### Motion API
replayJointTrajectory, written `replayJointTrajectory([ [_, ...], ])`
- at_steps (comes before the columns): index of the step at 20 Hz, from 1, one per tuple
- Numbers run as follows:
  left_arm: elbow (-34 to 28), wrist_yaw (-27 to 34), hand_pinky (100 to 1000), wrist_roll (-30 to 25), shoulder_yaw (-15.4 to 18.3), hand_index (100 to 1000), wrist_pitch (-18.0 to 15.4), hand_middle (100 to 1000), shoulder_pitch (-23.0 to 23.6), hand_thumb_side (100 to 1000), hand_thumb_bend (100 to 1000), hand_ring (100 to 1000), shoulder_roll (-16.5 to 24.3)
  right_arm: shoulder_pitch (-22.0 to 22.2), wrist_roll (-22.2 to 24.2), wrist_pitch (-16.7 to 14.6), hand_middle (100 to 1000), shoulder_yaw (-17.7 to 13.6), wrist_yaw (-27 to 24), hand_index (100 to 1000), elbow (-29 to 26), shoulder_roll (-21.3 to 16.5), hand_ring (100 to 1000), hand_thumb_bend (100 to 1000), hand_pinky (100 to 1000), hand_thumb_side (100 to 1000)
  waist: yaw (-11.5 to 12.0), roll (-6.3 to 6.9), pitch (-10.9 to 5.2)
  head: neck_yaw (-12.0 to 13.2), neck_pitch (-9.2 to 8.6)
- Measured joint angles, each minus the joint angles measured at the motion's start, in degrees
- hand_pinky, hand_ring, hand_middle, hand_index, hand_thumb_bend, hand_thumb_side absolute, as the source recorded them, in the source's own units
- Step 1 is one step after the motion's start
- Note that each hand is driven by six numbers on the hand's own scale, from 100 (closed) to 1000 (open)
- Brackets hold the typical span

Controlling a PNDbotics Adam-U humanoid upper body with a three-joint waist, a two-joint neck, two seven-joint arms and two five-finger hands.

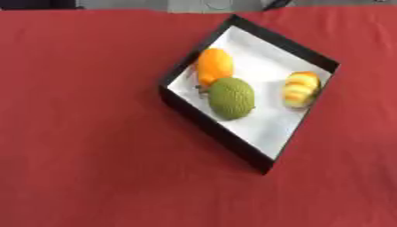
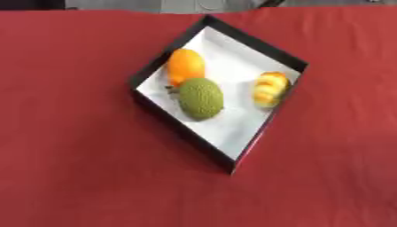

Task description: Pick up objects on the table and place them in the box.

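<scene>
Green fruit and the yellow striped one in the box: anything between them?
Nothing. Between the green fruit and the yellow striped fruit only the white floor of the box shows, clearest in the left eye view. The orange fruit sits on the green one's far side.

Honestly not much to say about the robot's body here. The left hand and the right hand are both out of frame in the left eye and right eye views, and no arm or wrist comes in from any side or corner either. So there's no telling the pose or what the fingers are doing.
</scene>
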Motion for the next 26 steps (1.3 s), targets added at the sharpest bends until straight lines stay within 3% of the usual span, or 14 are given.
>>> replayJointTrajectory([
  [3,1.01,7.31,723,-0.09,0.52,914,-4.74,808,-0.27,773,223,772,-1.21,-2.28,0.80,0.95,706,0.90,0.44,803,0.00,1.32,1000,100,966,524,0.16,0.00,0.75,-0.07,-0.47],
  [7,2.63,10.29,721,-2.25,1.02,913,-7.96,808,-1.58,776,234,771,-3.25,-4.56,1.49,2.66,705,1.65,0.51,802,0.00,2.63,1000,100,966,523,0.49,0.00,1.30,-0.44,-1.27],
  [14,4.23,9.64,715,-4.40,2.37,890,-9.26,793,-2.12,776,223,760,-5.35,-5.79,2.64,4.18,702,2.22,1.39,801,0.00,3.85,1000,100,965,523,0.89,0.00,1.99,-0.65,-2.03],
  [26,4.25,8.62,713,-5.56,3.16,885,-9.67,794,-2.38,773,225,757,-6.23,-5.17,3.19,3.32,699,2.85,2.46,799,0.00,5.73,1000,100,965,523,1.16,0.00,2.24,-0.54,-2.06],
])
